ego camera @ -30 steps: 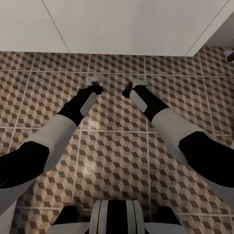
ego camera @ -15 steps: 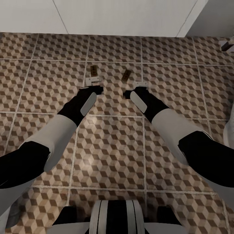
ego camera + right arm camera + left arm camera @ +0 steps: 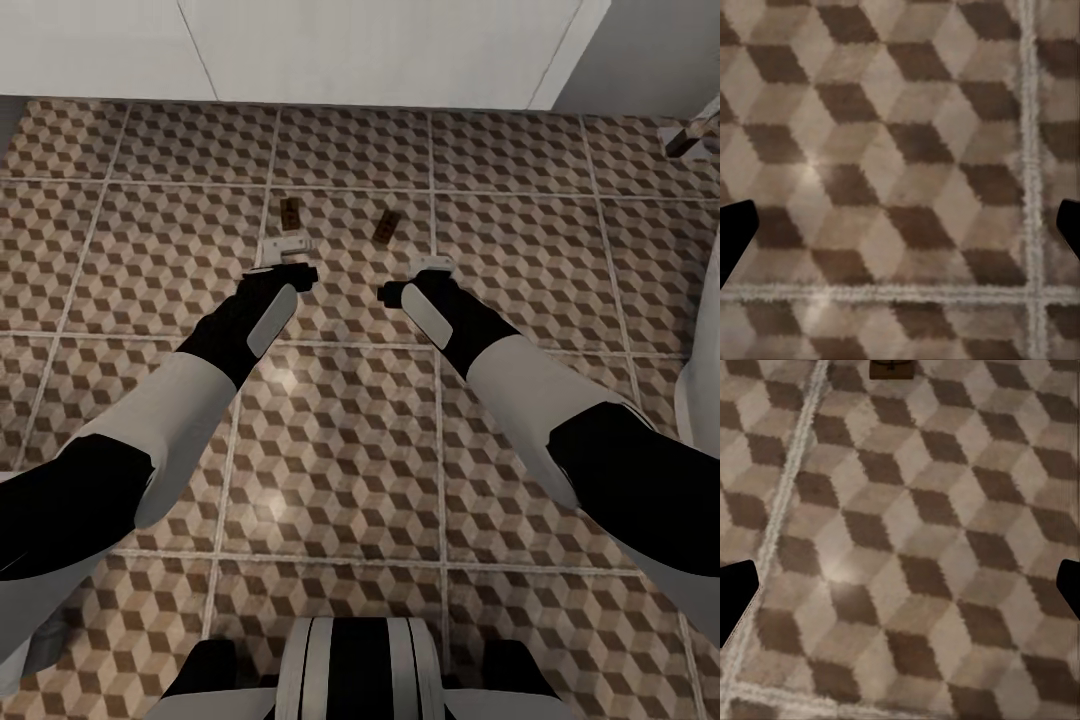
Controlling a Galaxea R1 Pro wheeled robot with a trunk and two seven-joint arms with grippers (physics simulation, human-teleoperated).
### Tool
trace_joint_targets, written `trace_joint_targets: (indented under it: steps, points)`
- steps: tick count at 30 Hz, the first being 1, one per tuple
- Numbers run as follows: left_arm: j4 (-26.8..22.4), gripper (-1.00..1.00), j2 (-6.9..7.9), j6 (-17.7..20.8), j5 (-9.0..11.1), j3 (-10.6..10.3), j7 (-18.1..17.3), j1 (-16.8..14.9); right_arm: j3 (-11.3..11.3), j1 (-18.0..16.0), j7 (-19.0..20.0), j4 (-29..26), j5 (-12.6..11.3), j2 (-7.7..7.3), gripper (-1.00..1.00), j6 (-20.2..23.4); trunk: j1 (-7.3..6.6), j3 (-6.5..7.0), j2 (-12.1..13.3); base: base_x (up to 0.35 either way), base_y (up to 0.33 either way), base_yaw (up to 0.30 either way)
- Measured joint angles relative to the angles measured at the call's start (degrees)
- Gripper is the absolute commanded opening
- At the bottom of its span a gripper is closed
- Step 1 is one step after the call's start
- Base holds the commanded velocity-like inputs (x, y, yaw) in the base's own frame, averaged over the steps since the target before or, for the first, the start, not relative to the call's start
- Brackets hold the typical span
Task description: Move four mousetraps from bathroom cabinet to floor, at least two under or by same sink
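Your whole body has backed away, so two mousetraps [image 3: 290, 211] now show in your head camera's upper centre, flat on the bathroom floor [image 3: 340, 450] ahead of both empty grippers. Left wrist view: fingers [image 3: 736, 598] apart, one trap at the frame's top edge. Right wrist view: fingers [image 3: 735, 232] apart above bare tiles. You likely have two more to fetch.

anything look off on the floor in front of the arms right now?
Nothing broken or spilled. Two mousetraps lie flat on the bathroom floor beyond the open grippers: one ahead of the left gripper, the other slightly askew, angled differently from the first. Both sit apart, untouched by the right gripper.
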Motion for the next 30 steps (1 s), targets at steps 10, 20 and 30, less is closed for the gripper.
trace_joint_targets:
  steps: [10, 20, 30]
  points:
    - [0.1, 1.00, -0.09, 0.7, 0.7, 0.4, 9.6, 0.0, 0.0, 0.0, 0.5, 1.4, 0.0, 0.00, 1.00, -0.4, -0.26, 2.22, 0.1, -0.002, 0.000, 0.000]
    - [-0.1, 1.00, -0.21, 0.4, 0.9, -0.2, 17.7, 0.0, 0.0, 0.0, 0.5, 1.7, 0.0, 0.00, 1.00, -1.1, -0.50, 4.43, 0.3, -0.071, -0.031, 0.000]
    - [0.0, 1.00, -0.18, 0.3, 1.3, -0.2, 15.0, 0.0, 0.0, 0.0, 0.5, 1.8, 0.0, 0.00, 1.00, -1.1, -0.74, 6.65, 0.4, -0.288, -0.023, 0.000]
